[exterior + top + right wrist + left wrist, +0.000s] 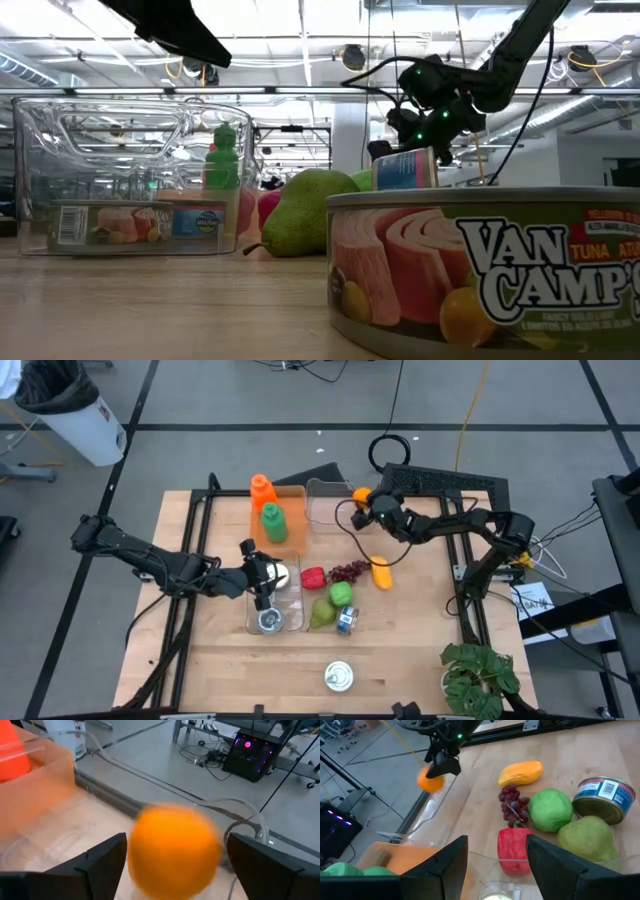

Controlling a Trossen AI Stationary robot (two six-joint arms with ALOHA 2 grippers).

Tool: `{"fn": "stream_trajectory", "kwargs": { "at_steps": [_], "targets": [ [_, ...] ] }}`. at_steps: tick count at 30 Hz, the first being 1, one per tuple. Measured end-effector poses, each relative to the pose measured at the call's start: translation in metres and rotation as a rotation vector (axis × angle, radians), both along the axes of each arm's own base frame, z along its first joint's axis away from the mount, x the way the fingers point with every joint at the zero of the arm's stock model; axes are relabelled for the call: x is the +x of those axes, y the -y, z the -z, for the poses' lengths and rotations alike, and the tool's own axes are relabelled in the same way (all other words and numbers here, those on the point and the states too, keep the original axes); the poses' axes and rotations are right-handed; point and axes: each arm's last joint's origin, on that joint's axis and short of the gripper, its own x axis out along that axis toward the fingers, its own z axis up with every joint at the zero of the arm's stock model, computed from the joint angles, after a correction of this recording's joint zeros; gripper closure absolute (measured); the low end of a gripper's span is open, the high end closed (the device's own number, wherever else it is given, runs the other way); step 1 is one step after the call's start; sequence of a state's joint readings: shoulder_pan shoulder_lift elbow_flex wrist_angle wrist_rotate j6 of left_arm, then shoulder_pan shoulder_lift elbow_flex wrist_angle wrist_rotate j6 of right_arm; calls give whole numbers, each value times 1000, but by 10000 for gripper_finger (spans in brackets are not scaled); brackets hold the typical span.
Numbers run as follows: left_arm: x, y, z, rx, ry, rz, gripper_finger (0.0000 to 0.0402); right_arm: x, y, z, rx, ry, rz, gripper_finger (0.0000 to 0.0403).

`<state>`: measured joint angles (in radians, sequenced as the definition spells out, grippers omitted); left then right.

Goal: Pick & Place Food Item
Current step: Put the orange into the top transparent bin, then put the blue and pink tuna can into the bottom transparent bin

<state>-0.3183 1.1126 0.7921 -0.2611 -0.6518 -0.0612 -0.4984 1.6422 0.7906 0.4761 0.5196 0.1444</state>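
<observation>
An orange sits between the fingers of my right gripper, which is open. A narrow gap shows beside the orange, and it looks blurred while the fingers look sharp. It hangs by the far right corner of an empty clear bin. The left wrist view shows the orange just below that gripper, over the bin's rim. My left gripper is open with nothing in it, above a second clear bin that holds two tins.
On the table between the arms lie a red pepper, grapes, a yellow fruit, a green apple, a pear and a small can. An orange-tinted bin holds two bottles. A tuna tin and a plant stand near the front edge.
</observation>
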Motion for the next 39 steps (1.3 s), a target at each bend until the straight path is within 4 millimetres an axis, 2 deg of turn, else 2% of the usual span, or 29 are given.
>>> {"fn": "stream_trajectory", "kwargs": {
  "at_steps": [7,11,15,20,24,26,28,32,37,39],
  "targets": [
    [0,0,0,-10,4,-5,188,2,-5,-10,-20,45,-16,61],
    [0,0,0,-10,4,-5,188,4,-20,-30,-34,96,-136,66],
    [0,0,0,-22,10,-12,188,4,-46,-58,-38,179,-350,66],
    [0,0,0,-31,14,-17,188,3,-92,-85,-28,235,-699,65],
    [0,0,0,-44,22,-24,188,4,-136,-85,-30,145,-1013,65],
    [0,0,0,-51,25,-27,188,4,-157,-81,2,113,-1084,68],
    [0,0,0,-68,34,-39,188,7,-173,-75,58,93,-1053,72],
    [1,-1,0,-105,51,-63,188,14,-195,-72,179,-47,-1050,75],
    [1,-2,0,-130,62,-79,188,26,-219,-78,198,-253,-1228,77],
    [1,-2,0,-146,68,-89,188,30,-223,-76,211,-333,-1230,78]
  ]
}}
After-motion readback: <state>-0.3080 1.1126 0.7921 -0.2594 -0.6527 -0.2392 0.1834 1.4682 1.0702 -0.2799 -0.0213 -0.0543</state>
